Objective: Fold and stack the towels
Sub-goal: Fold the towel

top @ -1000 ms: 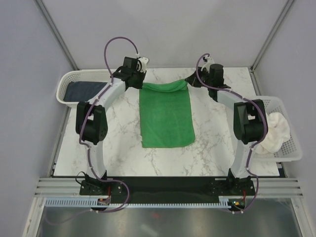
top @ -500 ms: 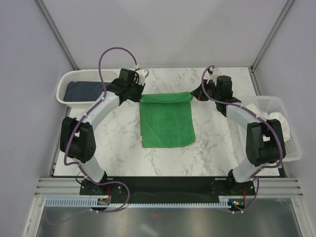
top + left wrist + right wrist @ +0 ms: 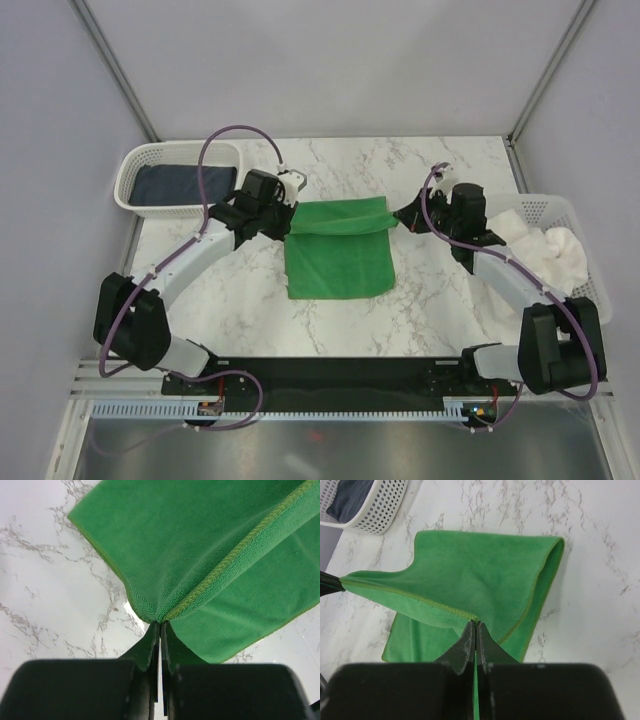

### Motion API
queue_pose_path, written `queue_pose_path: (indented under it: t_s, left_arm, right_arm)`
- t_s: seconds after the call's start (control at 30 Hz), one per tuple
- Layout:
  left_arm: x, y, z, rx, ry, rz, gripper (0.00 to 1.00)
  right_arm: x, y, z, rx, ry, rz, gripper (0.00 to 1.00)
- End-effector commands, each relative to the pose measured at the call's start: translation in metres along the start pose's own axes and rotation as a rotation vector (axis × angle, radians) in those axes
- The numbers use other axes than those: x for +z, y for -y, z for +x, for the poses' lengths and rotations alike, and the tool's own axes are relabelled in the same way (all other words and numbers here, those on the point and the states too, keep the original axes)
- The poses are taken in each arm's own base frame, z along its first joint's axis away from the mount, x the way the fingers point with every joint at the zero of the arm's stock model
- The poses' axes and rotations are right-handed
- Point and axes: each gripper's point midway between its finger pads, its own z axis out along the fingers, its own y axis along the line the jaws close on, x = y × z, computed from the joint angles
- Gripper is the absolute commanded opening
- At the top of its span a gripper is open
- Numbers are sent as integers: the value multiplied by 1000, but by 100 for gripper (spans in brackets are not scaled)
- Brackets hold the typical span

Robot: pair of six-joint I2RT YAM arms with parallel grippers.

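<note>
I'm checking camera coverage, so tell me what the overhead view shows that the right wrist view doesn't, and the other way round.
Only overhead: the white towel in the right basket. Only right wrist: the right pincer shut on the stitched edge of the green towel, seen close. Both: the green towel partly folded on the marble table, and the navy towel in the left basket.

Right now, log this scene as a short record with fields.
green towel: near half flat on table, far edge lifted
left gripper: shut on green towel, far-left corner
right gripper: shut on green towel, far-right corner
navy towel: in left basket
white towel: in right basket
</note>
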Motion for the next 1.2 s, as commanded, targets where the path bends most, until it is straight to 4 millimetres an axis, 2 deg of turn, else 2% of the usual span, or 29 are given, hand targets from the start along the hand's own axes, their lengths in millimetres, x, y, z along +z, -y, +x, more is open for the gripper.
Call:
queue_pose_path:
  t_s: [0.0,0.2,0.5,0.57,0.83,1.17]
  left_arm:
    - [-6,1,12,-36,-7,-40,2]
    - [-11,0,17,-54,-7,-95,2]
    - [-26,6,32,-54,-6,-103,2]
    - [-25,10,40,-65,-21,-86,2]
    - [-22,35,64,-94,-87,19,2]
    - [-23,50,76,-88,-130,60,2]
  right_arm:
    - [-8,-16,19,18,-4,-57,0]
    - [-10,-23,48,33,-52,-50,0]
    - [-25,-19,53,34,-52,-4,0]
    - [-28,-12,59,51,-51,37,0]
    - [-38,-16,67,68,-42,21,0]
    - [-45,-13,77,78,-42,33,0]
